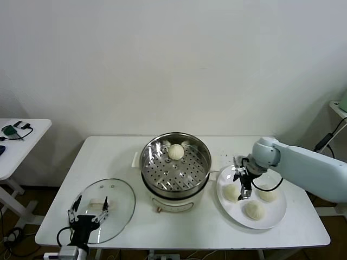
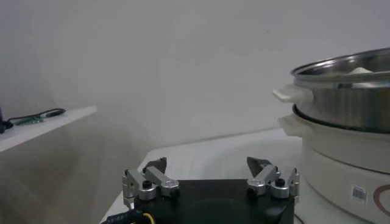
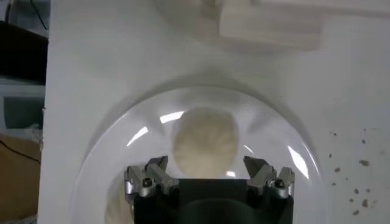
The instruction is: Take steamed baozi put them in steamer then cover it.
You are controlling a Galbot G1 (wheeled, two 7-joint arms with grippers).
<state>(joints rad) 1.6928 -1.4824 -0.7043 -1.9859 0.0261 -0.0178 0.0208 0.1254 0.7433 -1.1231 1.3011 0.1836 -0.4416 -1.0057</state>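
The steel steamer [image 1: 175, 168] stands mid-table on its white pot base, with one baozi [image 1: 175, 151] inside at the back. Three more baozi [image 1: 232, 192] [image 1: 267, 193] [image 1: 253, 209] lie on a white plate [image 1: 233, 215] to its right. My right gripper [image 1: 242, 181] hovers open over the plate's left side. In the right wrist view a baozi [image 3: 204, 141] lies just ahead of that gripper [image 3: 207, 165], untouched. The glass cover [image 1: 116, 203] lies flat at the front left. Well above the cover, my left gripper [image 1: 89, 208] is open and empty. The left wrist view shows it [image 2: 208, 164] beside the steamer [image 2: 347, 85].
The white table [image 1: 124, 157] ends close in front of the cover and the plate. A smaller side table [image 1: 21, 141] with cables stands far left. Dark specks dot the tabletop [image 1: 225, 153] behind the plate.
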